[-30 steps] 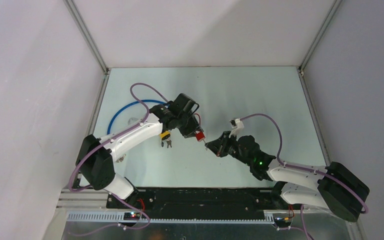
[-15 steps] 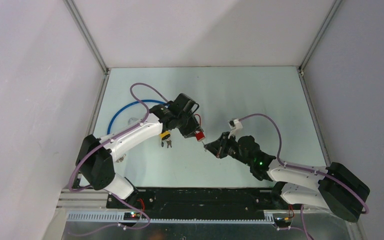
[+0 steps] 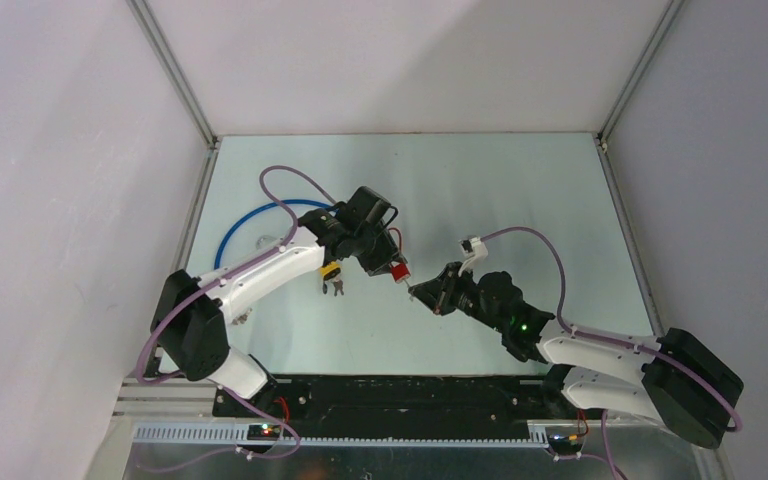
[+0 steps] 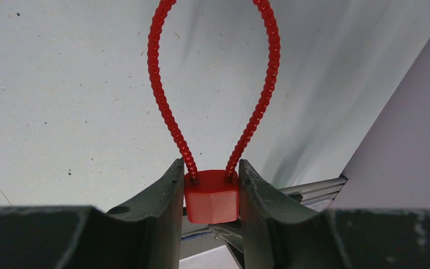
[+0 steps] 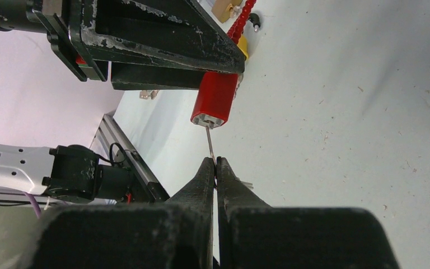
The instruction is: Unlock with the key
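My left gripper (image 4: 211, 175) is shut on the red lock body (image 4: 211, 196), whose red cable loop (image 4: 165, 106) arches away above the table. In the top view the red lock (image 3: 397, 269) sits at the left gripper (image 3: 392, 262), held off the table. My right gripper (image 5: 215, 162) is shut on a thin metal key (image 5: 210, 140), whose tip sits at the keyhole end of the red lock (image 5: 214, 101). In the top view the right gripper (image 3: 418, 292) is just right of and below the lock.
A blue cable loop (image 3: 245, 218) lies on the table at the back left. A yellow lock with keys (image 3: 332, 275) lies on the table beneath the left arm. Metal frame rails run along the table's left and right edges.
The right gripper has edged slightly up and right, back from the lock, with the key. The left arm holds still.
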Controlling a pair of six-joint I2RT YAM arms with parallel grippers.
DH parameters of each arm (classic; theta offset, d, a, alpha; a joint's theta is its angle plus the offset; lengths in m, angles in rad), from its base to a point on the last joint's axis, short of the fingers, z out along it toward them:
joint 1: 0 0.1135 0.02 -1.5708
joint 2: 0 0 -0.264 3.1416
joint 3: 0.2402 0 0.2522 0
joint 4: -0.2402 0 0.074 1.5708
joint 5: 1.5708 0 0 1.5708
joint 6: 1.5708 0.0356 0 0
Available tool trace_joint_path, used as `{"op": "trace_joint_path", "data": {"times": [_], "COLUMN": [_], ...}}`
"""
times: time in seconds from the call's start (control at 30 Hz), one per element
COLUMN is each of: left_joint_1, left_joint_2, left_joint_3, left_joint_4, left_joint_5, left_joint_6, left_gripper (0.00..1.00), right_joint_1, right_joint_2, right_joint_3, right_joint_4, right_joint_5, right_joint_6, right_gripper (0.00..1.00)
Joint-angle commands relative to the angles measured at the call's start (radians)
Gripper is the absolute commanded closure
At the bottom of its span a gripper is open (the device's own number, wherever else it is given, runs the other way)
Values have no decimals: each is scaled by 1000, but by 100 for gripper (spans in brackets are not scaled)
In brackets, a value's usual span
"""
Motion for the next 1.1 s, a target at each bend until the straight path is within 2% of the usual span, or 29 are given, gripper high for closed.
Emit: {"op": "trace_joint_path", "data": {"times": [0.0,0.4,0.8,1.07], "left_joint_1": [1,-11,-13,9], "left_joint_2": [-50,-61,-87,-50], "left_joint_3": [2,2,-15,-93], "left_joint_4": [28,29,48,49], "left_joint_5": [-5,-8,-23,-120], "left_joint_6": [-17,-12,7,3], "left_gripper": [100,100,100,98], "right_joint_1": [0,-9,-23,-23], "right_joint_2": [-12,-7,-12,-95], "right_joint_3": [40,40,40,32], "right_joint_4": [32,32,62,-109], "right_joint_5": [47,54,-16,48], "right_joint_6": [-8,-2,-67,-96], "right_gripper": [100,100,100,100]}}
